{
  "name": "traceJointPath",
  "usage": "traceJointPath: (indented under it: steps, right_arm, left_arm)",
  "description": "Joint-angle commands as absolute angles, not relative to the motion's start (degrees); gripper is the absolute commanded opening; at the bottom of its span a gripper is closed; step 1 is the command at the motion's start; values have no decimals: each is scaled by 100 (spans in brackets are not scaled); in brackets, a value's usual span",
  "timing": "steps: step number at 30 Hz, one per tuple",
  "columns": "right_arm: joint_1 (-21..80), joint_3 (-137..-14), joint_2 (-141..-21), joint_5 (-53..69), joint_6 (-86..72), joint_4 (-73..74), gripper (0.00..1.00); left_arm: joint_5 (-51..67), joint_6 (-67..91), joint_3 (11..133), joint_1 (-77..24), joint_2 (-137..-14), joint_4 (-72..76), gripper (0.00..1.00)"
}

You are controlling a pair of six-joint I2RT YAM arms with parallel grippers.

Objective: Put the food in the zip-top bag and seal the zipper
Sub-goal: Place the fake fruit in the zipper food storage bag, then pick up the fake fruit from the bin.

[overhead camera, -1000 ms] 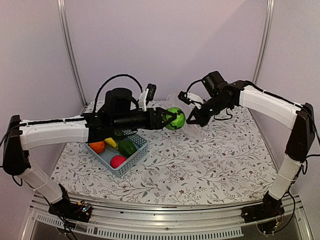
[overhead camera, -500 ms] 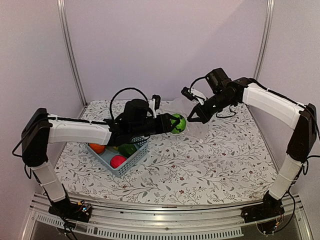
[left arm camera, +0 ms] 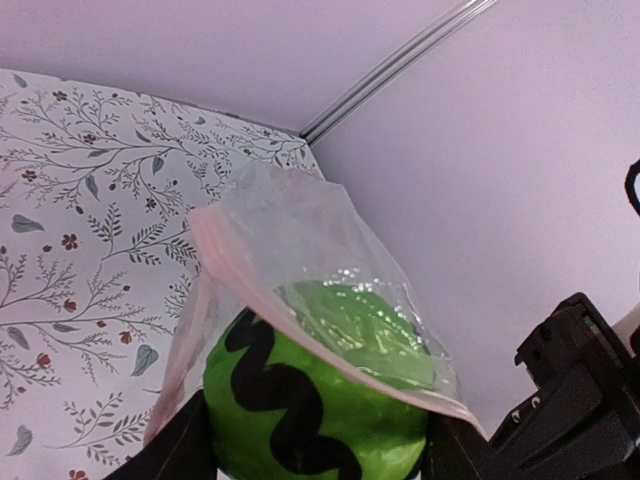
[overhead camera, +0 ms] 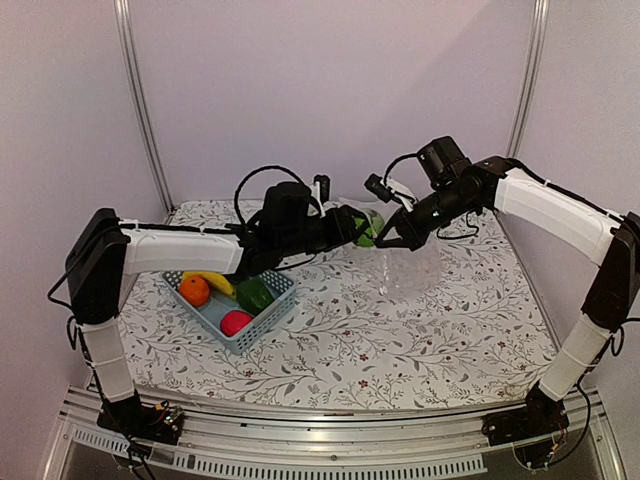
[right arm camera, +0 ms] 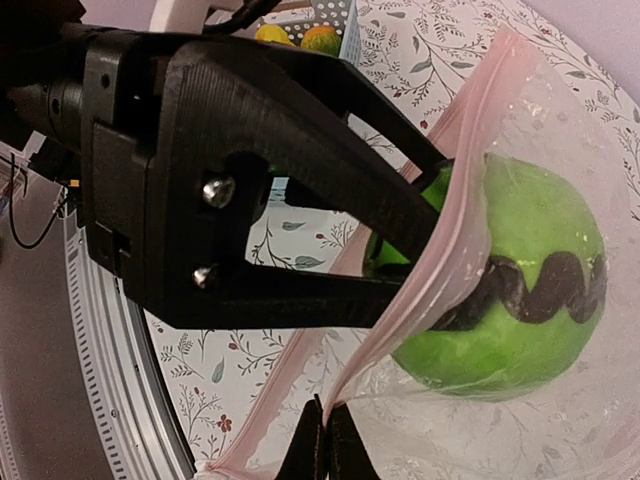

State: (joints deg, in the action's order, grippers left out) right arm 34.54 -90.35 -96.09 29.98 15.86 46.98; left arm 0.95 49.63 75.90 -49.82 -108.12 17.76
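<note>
Left hand (overhead camera: 352, 228) is grasping the green striped melon (overhead camera: 368, 226), one finger on each side. It's up in the air at the back of the desk (overhead camera: 400, 340), right at the mouth of the zip-top bag (overhead camera: 405, 270).

Right hand (overhead camera: 385, 240) is clenched on the zipper (left arm camera: 300, 338), fingertips pinching the pink strip near one end. The bag hangs from that pinch and its body sags to the desk below.

The relation that matters:
- The bag mouth is dead ahead of the left hand, on the right arm's side.
- From the right wrist, the melon (right arm camera: 520, 300) looks mostly past the strip, and the left hand (right arm camera: 430, 235) straddles the lip.
- From the left wrist, one lip drapes over the top of the melon (left arm camera: 320, 400).
- The zipper's long axis runs across the left hand's line of approach, so the entry is square to the opening.

My read: we're mid-insertion on this piece. Next is probably to release it inside, then back out along the same line. The risk is the fingers dragging the lip out of the right hand's pinch.

The rest of the food sits in the blue basket (overhead camera: 262, 328), on the left arm's side:
- orange (overhead camera: 194, 290)
- banana (overhead camera: 215, 282)
- green pepper (overhead camera: 254, 294)
- red ball (overhead camera: 236, 322)

The left arm is nearer for those.
</note>
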Motion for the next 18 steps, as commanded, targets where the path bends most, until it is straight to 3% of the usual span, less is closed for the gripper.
traceJointPath:
  steps: [1,2,5,14,18]
  right_arm:
    - [3369,-9323,-9630,3182,1527,4797,0]
    - [3274,-9412,-9612,3181,1507,4829,0]
    - [2904,-9686,-9628,3230,1411,4911,0]
    - [2479,-9504,-9711,2847,1405,4792,0]
    - [2458,-9296,-9588,2600,1490,4721,0]
  left_arm:
    - [464,5094,7876,-4978,-10957,1572,74]
    - [425,5058,7850,-5000,-10883,1516,80]
    - [241,4823,7714,-5053,-10513,1396,84]
    - [939,3417,7455,-5405,-9551,1890,84]
    - [827,3256,7141,-5405,-9088,1412,83]
